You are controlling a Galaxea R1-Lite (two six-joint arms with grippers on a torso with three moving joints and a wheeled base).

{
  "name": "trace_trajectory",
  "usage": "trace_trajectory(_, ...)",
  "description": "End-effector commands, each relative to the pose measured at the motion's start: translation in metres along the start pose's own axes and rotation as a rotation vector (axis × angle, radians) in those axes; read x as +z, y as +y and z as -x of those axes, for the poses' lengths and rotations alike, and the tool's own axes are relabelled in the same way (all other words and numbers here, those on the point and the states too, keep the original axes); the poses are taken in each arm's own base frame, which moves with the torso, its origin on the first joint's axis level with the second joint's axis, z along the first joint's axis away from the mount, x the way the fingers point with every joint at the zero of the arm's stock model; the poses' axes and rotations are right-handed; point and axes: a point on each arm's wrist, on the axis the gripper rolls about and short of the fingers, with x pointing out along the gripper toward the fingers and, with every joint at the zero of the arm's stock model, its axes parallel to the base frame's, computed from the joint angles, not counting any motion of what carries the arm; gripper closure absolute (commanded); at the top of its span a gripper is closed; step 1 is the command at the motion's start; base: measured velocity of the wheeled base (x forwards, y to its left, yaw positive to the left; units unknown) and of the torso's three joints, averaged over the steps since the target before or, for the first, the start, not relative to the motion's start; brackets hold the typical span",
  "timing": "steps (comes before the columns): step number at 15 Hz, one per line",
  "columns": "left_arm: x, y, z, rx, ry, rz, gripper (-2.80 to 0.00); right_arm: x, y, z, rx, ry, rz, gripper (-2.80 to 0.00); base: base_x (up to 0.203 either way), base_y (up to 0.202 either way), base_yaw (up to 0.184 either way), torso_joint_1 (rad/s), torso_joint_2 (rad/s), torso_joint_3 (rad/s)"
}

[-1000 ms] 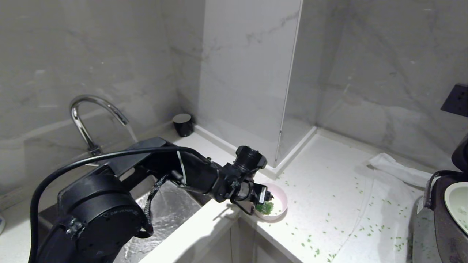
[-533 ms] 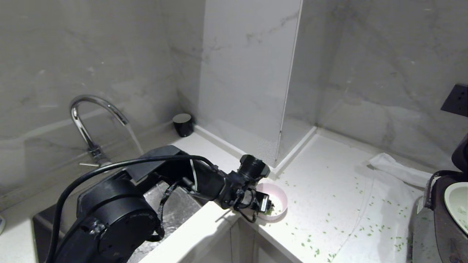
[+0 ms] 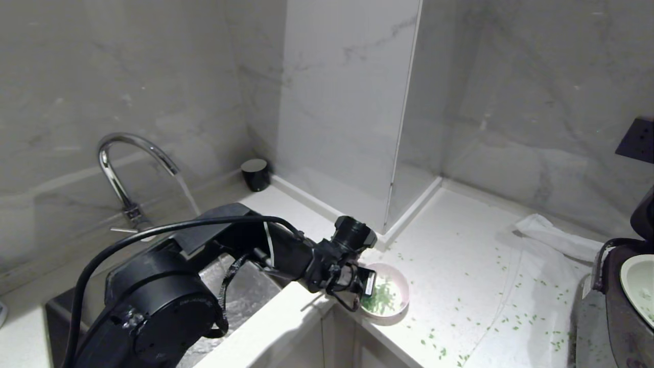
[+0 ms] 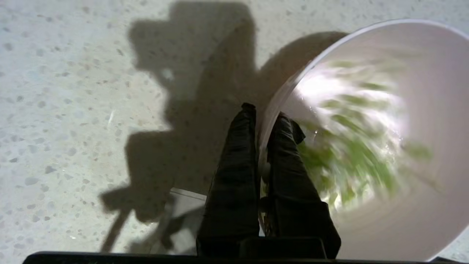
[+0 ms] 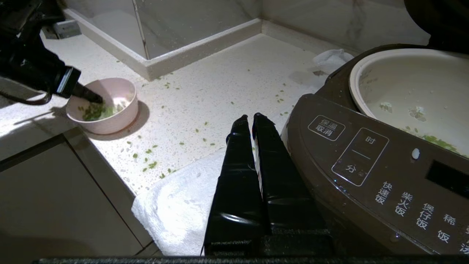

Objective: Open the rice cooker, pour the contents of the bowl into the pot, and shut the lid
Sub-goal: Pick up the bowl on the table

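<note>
The pink bowl [image 3: 393, 301] sits near the counter's corner by the sink. Green contents [image 3: 380, 302] and water swirl inside it. My left gripper [image 3: 371, 289] is shut on the bowl's near rim. The left wrist view shows the rim of the bowl [image 4: 366, 128] pinched between the black fingers [image 4: 240, 154]. The dark brown rice cooker [image 3: 613, 306] stands at the far right, its lid [image 5: 436, 18] raised and its pale pot [image 5: 414, 88] exposed. My right gripper [image 5: 249, 116] is shut and empty beside the cooker's front panel [image 5: 366, 165].
Water runs from the faucet [image 3: 135, 163] into the steel sink [image 3: 235, 296]. A black cup [image 3: 255, 174] stands by the wall. Green bits [image 3: 511, 319] litter the counter. A white cloth [image 3: 557, 236] lies near the cooker, and a white towel [image 5: 179, 205] lies under my right gripper.
The left gripper's fingers have closed on the bowl's rim. The bowl has shifted slightly right, and its green bits have spread out. The right arm is still.
</note>
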Motion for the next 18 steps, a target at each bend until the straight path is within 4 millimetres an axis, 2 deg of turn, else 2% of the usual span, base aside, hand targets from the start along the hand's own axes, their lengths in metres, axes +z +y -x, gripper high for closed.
trace_trajectory(1,-0.002,0.001,0.000,0.007,0.007,0.002,0.00,0.000,0.000,0.000,0.002,0.000,0.000,0.00,0.000,0.000,0.000,0.000,0.00,0.000)
trace_trajectory(8,0.004,0.003,0.008,0.018,0.029,0.006,0.00,0.000,0.000,0.000,0.002,0.000,0.000,0.00,0.000,0.000,0.000,0.000,0.00,0.000)
trace_trajectory(12,0.023,0.027,0.035,0.052,0.019,0.062,0.00,0.000,0.000,0.000,0.002,0.000,0.000,0.00,0.000,0.000,0.000,0.000,0.00,0.000)
trace_trajectory(14,0.034,0.048,0.052,0.079,0.010,0.123,0.00,0.000,0.000,0.000,0.002,0.000,0.000,0.00,0.000,0.000,0.000,0.000,0.00,0.000)
trace_trajectory(18,0.033,0.070,0.054,0.114,0.027,0.161,0.00,0.000,0.000,0.000,0.002,0.000,0.000,0.00,0.000,0.000,0.000,0.000,0.00,0.000)
